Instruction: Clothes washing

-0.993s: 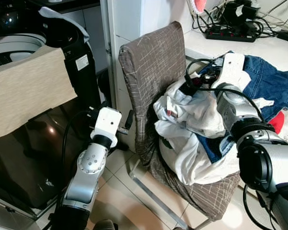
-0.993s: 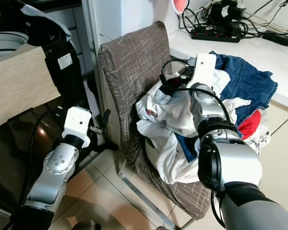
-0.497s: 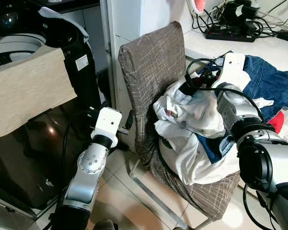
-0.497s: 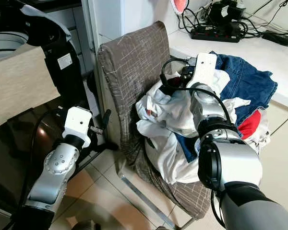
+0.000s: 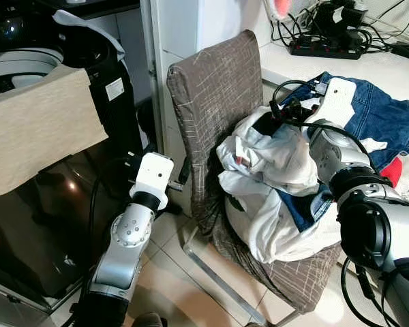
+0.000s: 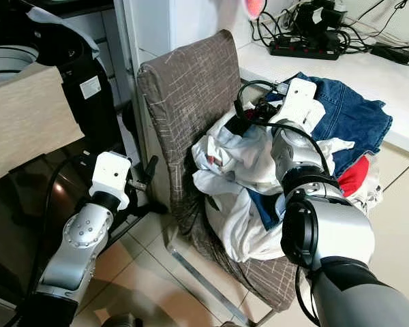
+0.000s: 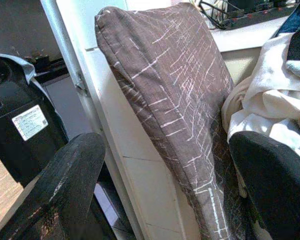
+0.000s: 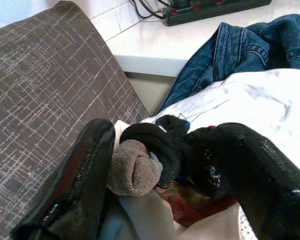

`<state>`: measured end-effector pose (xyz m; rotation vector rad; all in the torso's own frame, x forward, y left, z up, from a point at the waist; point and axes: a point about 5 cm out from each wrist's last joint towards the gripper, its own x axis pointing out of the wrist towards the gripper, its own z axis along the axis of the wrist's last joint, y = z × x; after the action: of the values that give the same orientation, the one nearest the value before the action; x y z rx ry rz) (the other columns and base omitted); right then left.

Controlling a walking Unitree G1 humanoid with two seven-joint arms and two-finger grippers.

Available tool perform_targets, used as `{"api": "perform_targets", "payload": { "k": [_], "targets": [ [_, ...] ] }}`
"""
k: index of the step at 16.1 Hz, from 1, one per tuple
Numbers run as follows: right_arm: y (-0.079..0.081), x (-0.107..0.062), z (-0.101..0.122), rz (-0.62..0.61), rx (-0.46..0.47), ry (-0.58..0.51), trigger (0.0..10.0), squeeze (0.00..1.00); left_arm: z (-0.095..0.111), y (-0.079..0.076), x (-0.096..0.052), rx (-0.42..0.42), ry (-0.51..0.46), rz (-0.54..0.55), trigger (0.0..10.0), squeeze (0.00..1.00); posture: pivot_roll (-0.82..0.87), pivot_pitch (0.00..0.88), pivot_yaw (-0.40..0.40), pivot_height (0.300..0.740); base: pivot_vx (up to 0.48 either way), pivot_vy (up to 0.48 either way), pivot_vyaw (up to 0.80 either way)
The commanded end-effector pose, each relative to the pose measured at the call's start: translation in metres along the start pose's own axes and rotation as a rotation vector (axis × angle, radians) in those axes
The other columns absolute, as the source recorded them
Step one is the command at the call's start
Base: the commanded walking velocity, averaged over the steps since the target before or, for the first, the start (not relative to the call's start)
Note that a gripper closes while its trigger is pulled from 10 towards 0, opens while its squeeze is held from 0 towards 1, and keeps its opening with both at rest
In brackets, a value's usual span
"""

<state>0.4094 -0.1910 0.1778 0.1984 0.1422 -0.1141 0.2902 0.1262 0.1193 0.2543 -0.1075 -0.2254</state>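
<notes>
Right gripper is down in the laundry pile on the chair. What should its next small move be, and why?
Probably close the fingers. The right gripper sits at the top of the clothes pile on the chair, open, with a black and grey sock bundle lying between its fingers. Nothing is gripped yet, so closing comes before lifting toward the washing machine.

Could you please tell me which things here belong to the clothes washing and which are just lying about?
For the job:
washing machine
laundry pile on the chair
jeans
socks between the right gripper fingers
left gripper, idle beside the chair

Lying about:
power strip with cables
beige board
</notes>
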Motion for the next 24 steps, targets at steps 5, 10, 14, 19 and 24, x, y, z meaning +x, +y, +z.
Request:
{"api": "perform_targets", "payload": {
  "k": [5, 10, 14, 19, 24],
  "targets": [
    [-0.009, 0.0, -0.001, -0.072, -0.105, 0.066, 10.0, 0.0, 0.003, -0.003, 0.003, -0.002, -0.009, -0.013, 10.0, 0.0, 0.1, 0.004, -0.052, 0.732, 0.0, 0.0, 0.0],
    [-0.009, 0.0, -0.004, -0.071, -0.109, 0.086, 10.0, 0.0, 0.003, -0.003, 0.003, 0.001, -0.008, -0.011, 10.0, 0.0, 0.11, 0.0, -0.057, 0.732, 0.0, 0.0, 0.0],
    [-0.007, 0.0, -0.004, -0.059, -0.068, 0.095, 0.0, 0.0, 0.003, -0.001, 0.003, 0.004, -0.009, -0.007, 10.0, 0.0, 0.11, 0.0, -0.058, 0.732, 0.0, 0.0, 0.0],
    [-0.011, -0.001, -0.012, -0.057, -0.021, 0.13, 0.0, 0.0, 0.003, -0.001, 0.004, 0.004, -0.009, -0.01, 10.0, 0.0, 0.11, 0.0, -0.052, 0.732, 0.0, 0.0, 0.0],
    [-0.007, -0.003, -0.021, -0.04, 0.016, 0.154, 0.0, 0.0, 0.004, -0.001, 0.005, 0.007, -0.012, -0.01, 10.0, 0.0, 0.12, 0.0, -0.048, 0.732, 0.0, 0.0, 0.0]
  ]
}}
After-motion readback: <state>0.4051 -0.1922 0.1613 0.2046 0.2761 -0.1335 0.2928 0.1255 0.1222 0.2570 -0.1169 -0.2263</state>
